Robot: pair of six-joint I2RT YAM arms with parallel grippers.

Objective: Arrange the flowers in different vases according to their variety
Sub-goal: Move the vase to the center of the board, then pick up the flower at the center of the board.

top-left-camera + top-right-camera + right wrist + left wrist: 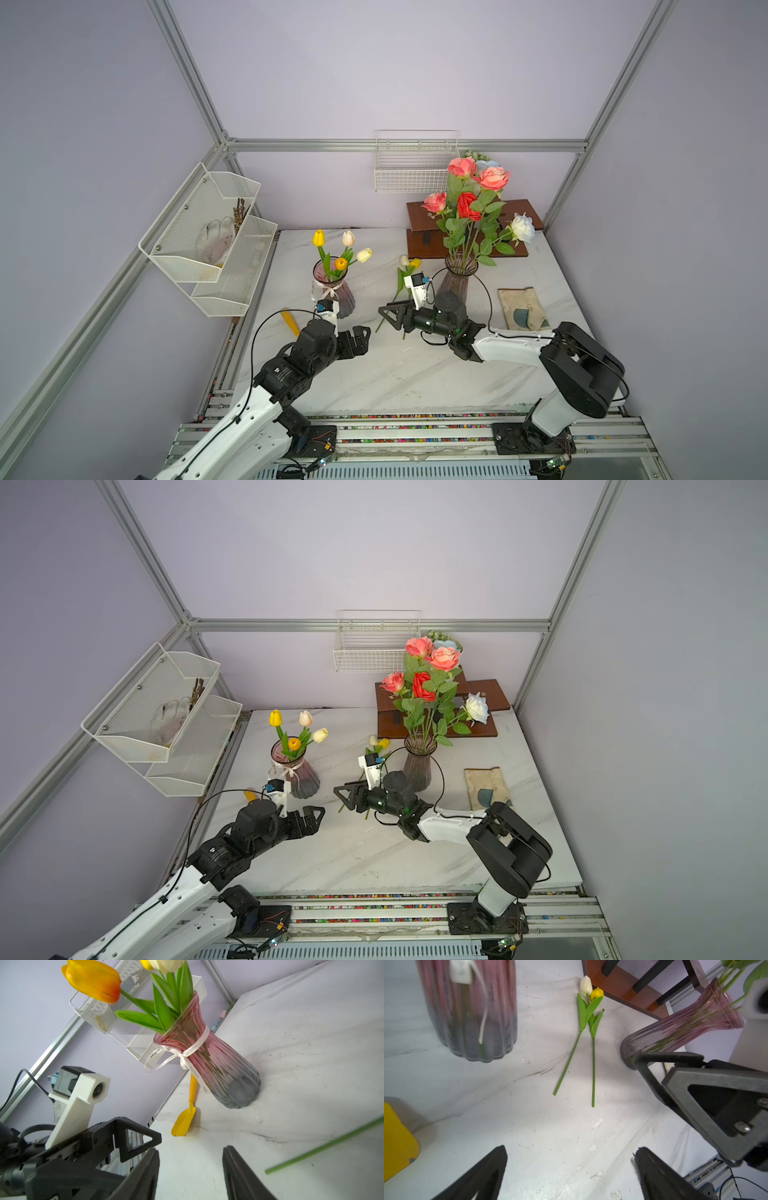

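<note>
In both top views the bow-tied vase [332,291] [297,777] holds several tulips, among them yellow [318,237] and orange [340,263] ones. The plain vase [457,282] holds pink, red [468,205] and white [522,227] roses. A white tulip [586,985] and a yellow tulip [597,994] lie side by side on the table between the vases. My right gripper [388,316] [190,1151] hovers open over their stem ends; one stem [324,1147] lies just beside it, outside the jaws. My left gripper [361,336] [571,1151] stands open and empty in front of the bow vase.
A yellow trowel [289,321] lies left of the bow vase. A brown wooden stand [428,237] sits at the back behind the rose vase. A glove [521,309] lies at the right. White mesh shelves [208,232] and a wire basket [415,166] hang on the walls.
</note>
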